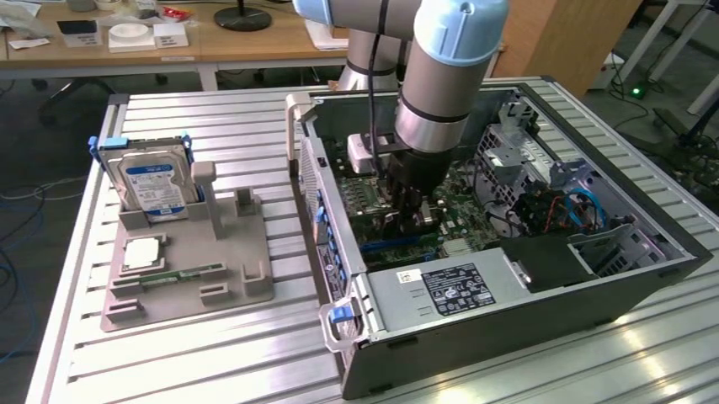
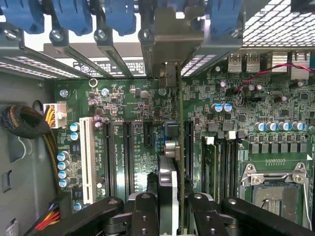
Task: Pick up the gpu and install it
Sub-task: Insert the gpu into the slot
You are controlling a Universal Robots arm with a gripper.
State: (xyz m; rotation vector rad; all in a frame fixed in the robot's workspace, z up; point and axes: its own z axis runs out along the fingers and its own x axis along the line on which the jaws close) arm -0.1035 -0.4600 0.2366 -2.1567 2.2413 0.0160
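Your gripper point(image 1: 410, 215) sits mid-frame in the exterior view, down inside the computer case point(image 1: 629, 278) — its fingers pinching the gpu point(image 2: 170, 182), held edge-on over the green motherboard point(image 2: 123, 108) slots.

gpu point(image 1: 413, 217) point(image 2: 172, 147) was up on edge inside the case point(image 1: 506, 324)

Thin card seen edge-on: green board on one face, black cooler on the other. It hung low over the motherboard point(image 2: 123, 105), its silver bracket point(image 2: 170, 49) up by the rear slot covers point(image 2: 74, 54). The gripper point(image 2: 174, 209) pinched it from both sides. Couldn't tell if it sat in a slot.
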